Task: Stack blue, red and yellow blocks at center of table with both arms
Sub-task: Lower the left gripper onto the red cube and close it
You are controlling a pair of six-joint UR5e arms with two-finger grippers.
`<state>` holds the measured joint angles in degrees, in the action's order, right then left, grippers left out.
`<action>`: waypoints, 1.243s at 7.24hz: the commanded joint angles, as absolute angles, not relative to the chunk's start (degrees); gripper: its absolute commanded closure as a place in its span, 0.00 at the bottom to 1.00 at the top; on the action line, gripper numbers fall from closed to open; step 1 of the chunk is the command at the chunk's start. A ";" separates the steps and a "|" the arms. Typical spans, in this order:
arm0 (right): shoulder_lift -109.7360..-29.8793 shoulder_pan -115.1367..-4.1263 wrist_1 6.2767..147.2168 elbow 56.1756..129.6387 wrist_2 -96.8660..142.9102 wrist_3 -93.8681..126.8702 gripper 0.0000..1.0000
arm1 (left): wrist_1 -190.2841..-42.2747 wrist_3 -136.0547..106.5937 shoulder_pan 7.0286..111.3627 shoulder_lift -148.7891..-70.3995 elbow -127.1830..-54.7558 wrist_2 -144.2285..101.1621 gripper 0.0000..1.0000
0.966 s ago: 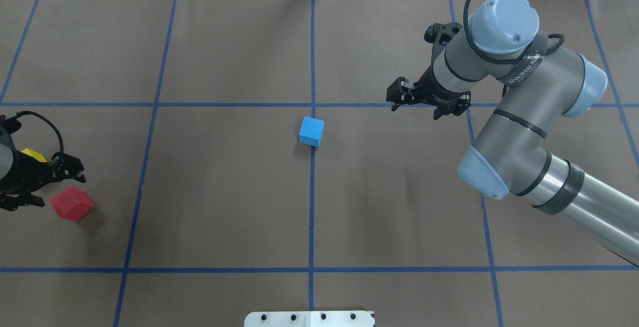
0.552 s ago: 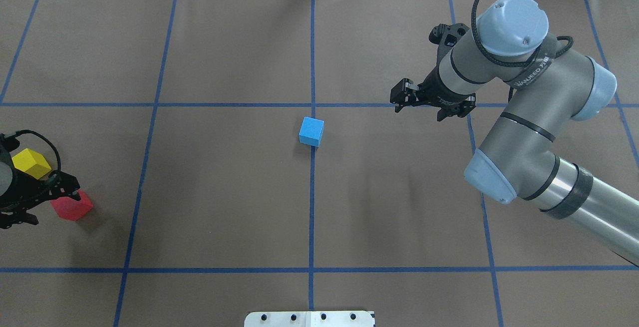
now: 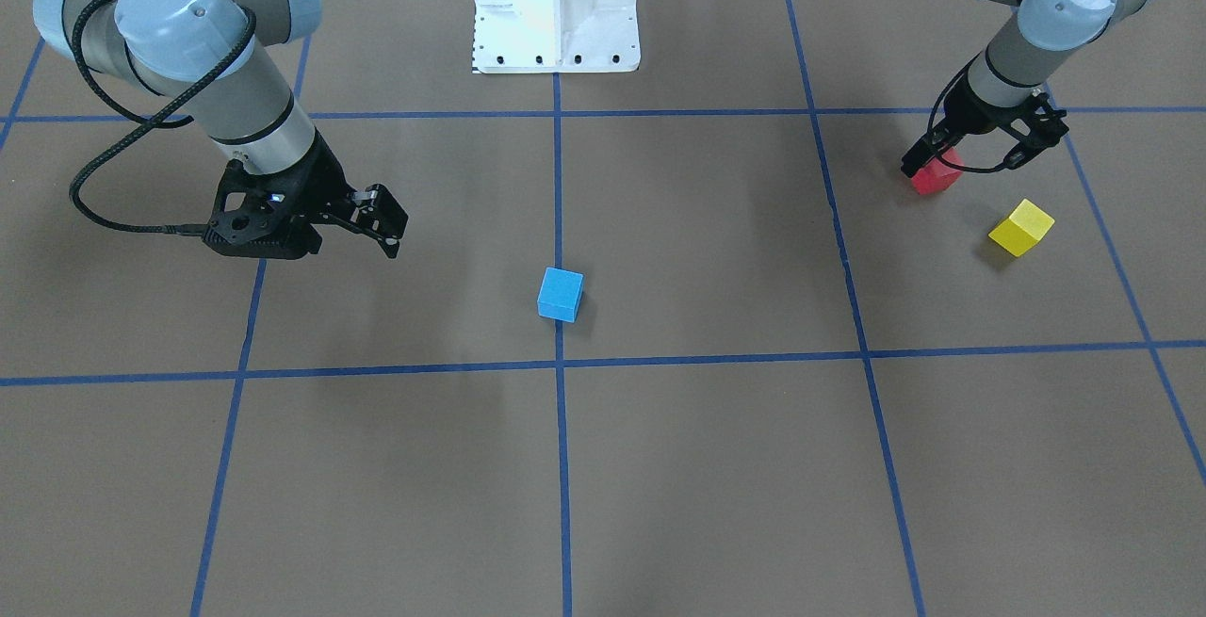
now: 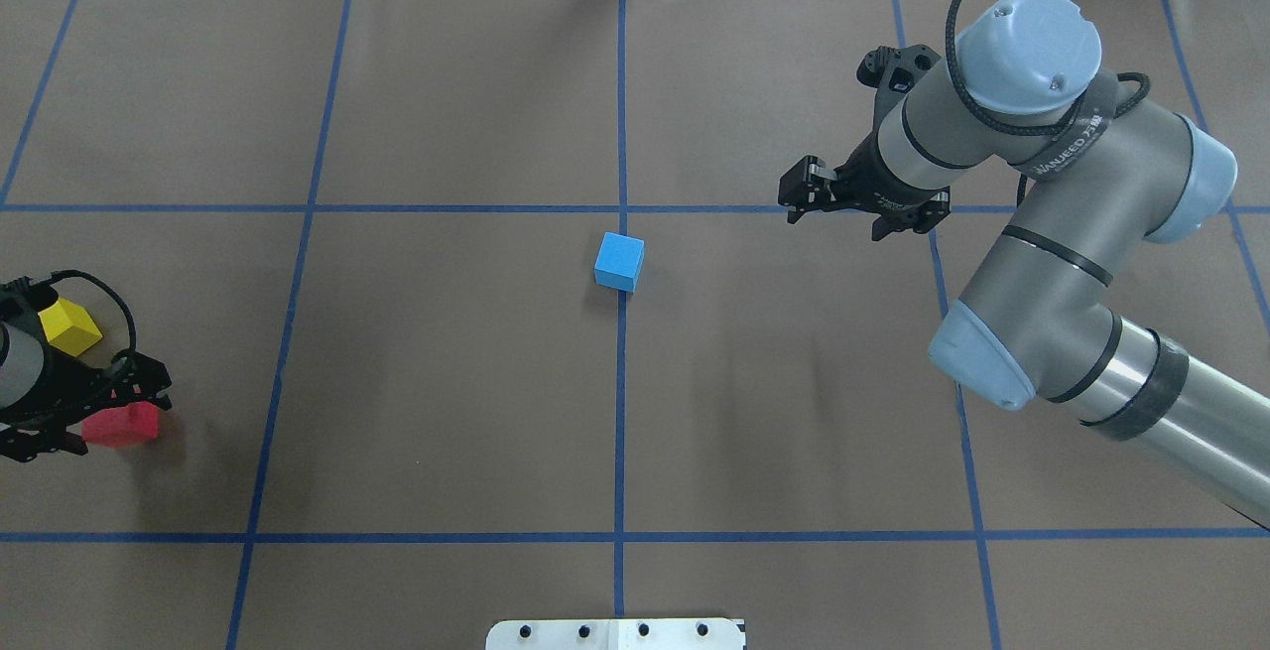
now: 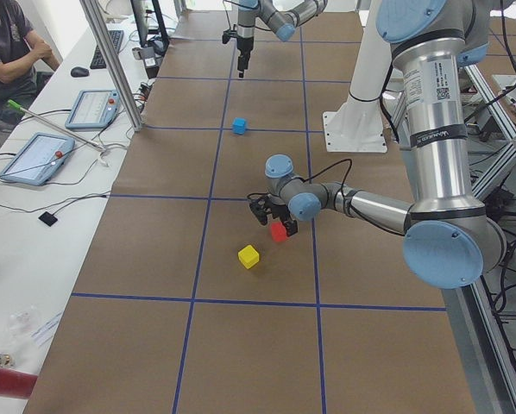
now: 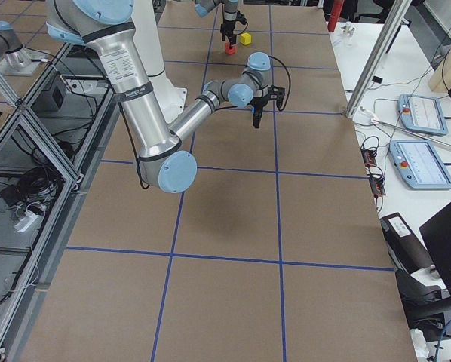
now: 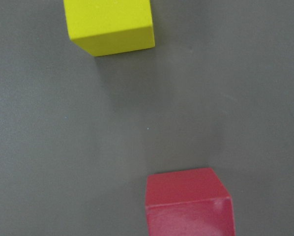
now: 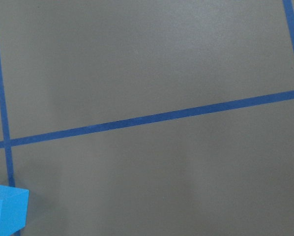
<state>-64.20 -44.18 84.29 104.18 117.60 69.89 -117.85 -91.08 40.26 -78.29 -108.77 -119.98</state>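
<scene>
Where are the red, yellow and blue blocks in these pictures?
red block (image 7: pixel 189 201): left wrist view, middle of its visible part.
yellow block (image 3: pixel 1021 227): front-facing view, middle of the block.
blue block (image 4: pixel 620 258): overhead view, top face.

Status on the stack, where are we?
Left end effector open over red block, no grip yet. Right end effector open, empty, away from blue block at center. Yellow block close by, apart from red.

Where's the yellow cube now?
The yellow cube sits at the overhead view's far left edge, on the robot's left side, just beyond the red cube and apart from it.
</scene>
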 commanded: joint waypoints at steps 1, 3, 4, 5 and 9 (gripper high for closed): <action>-65.12 -44.21 84.29 105.11 117.51 69.96 0.00 | -117.86 -90.79 40.25 -78.75 -108.46 -119.88 0.03; -65.30 -44.21 84.29 105.12 117.51 69.96 0.00 | -118.47 -90.44 40.34 -78.40 -107.93 -119.71 0.06; -65.48 -44.21 84.29 105.12 117.51 69.96 0.00 | -118.74 -90.18 40.34 -77.96 -107.93 -119.71 0.07; -65.65 -44.21 84.29 105.12 117.51 69.96 0.00 | -118.74 -86.52 40.60 -77.52 -107.84 -119.71 0.10; -65.74 -44.38 84.29 105.20 117.51 69.96 0.00 | -118.04 -85.60 40.52 -81.53 -110.28 -120.49 1.00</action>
